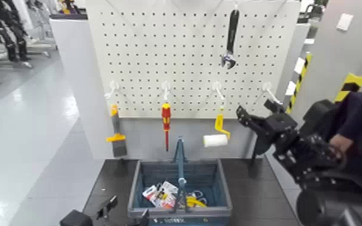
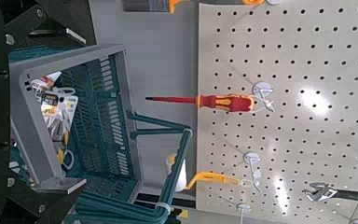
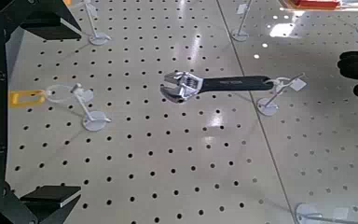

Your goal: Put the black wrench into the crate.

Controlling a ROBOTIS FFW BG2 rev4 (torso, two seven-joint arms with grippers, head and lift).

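The black wrench [image 1: 231,37] hangs head down from a hook high on the right of the white pegboard [image 1: 147,54]. In the right wrist view the wrench [image 3: 219,86] lies ahead of my open right gripper [image 3: 37,107], a clear gap away. My right gripper [image 1: 257,112] is raised at the pegboard's lower right, below the wrench, holding nothing. The blue-grey crate [image 1: 210,175] stands on the dark table below the board, its tall handle [image 1: 179,159] upright. My left gripper [image 1: 108,207] waits low by the crate's left corner, open, facing the crate [image 2: 93,112].
A yellow scraper [image 1: 116,129], a red-and-yellow screwdriver [image 1: 166,120] and a yellow-handled paint roller [image 1: 216,137] hang on the lower row of hooks. Packets and small items [image 1: 165,195] lie inside the crate. A dark sleeve with a hand [image 1: 340,143] shows by my right arm.
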